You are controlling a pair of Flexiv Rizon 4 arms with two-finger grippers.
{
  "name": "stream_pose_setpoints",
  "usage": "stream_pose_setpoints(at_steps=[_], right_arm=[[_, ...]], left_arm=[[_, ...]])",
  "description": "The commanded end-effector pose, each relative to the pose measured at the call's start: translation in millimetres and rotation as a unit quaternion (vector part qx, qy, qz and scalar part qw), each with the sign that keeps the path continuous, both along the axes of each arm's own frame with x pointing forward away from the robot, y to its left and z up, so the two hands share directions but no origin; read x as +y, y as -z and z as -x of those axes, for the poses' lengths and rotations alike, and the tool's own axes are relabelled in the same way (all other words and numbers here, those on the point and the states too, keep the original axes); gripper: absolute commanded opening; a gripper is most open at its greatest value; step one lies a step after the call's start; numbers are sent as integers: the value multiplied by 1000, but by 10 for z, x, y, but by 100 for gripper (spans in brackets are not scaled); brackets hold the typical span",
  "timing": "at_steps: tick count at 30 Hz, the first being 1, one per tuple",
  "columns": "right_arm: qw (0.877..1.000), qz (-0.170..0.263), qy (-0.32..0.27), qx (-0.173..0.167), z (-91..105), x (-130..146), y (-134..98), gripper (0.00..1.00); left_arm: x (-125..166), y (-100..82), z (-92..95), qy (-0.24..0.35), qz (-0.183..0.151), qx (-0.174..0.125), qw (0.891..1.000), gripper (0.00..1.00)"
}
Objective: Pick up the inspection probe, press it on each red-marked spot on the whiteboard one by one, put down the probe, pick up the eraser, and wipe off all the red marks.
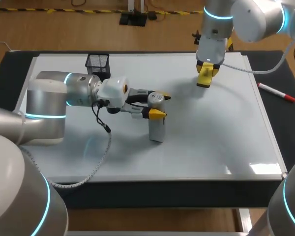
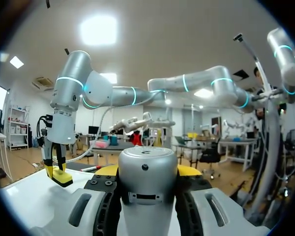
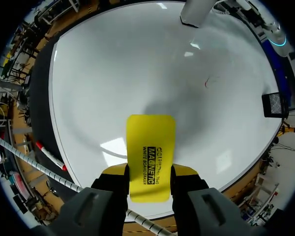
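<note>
- Right gripper clamps the yellow eraser by its long edges, over the whiteboard; it looks light and stiff.
- Left gripper grips the inspection probe, which is held upright above the whiteboard; smooth metal, probably slippery.
- One faint red mark shows.

The large white whiteboard is glossy and smooth, mirroring lights near its five o'clock corner. The silver cylindrical probe looks like satin metal. The flat yellow plastic eraser is smooth. At the board's ten o'clock stands a matt black wire-mesh cup.
</note>
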State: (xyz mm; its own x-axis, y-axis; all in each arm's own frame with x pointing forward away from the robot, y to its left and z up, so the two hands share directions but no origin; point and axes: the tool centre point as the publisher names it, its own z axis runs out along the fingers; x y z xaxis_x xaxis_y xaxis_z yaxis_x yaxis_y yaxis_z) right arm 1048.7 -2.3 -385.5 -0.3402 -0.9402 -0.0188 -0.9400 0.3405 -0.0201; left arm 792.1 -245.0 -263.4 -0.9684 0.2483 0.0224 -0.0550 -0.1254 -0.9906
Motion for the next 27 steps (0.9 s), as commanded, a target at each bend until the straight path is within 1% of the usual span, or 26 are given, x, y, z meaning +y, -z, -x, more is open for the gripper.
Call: stream_pose_setpoints(at_steps=[1,8,11,14,18,22,27], right_arm=[[1000,2,-1,0,-10,-6,-8,0],[1000,2,-1,0,-10,-6,-8,0],[1000,2,-1,0,-10,-6,-8,0],[1000,2,-1,0,-10,-6,-8,0],[1000,2,-1,0,-10,-6,-8,0],[1000,2,-1,0,-10,-6,-8,0],[1000,2,-1,0,-10,-6,-8,0]], left_arm=[[13,34,-9,2,1,0,1000,0],[37,28,-12,-1,2,-1,1000,0],[67,-26,-24,-5,4,-7,1000,0],[136,-116,-66,-15,1,-14,1000,0],[274,-227,-148,-31,-4,-24,999,0],[455,-281,-234,-54,-5,-29,998,0],[779,-344,-346,-96,-2,-35,995,0]])
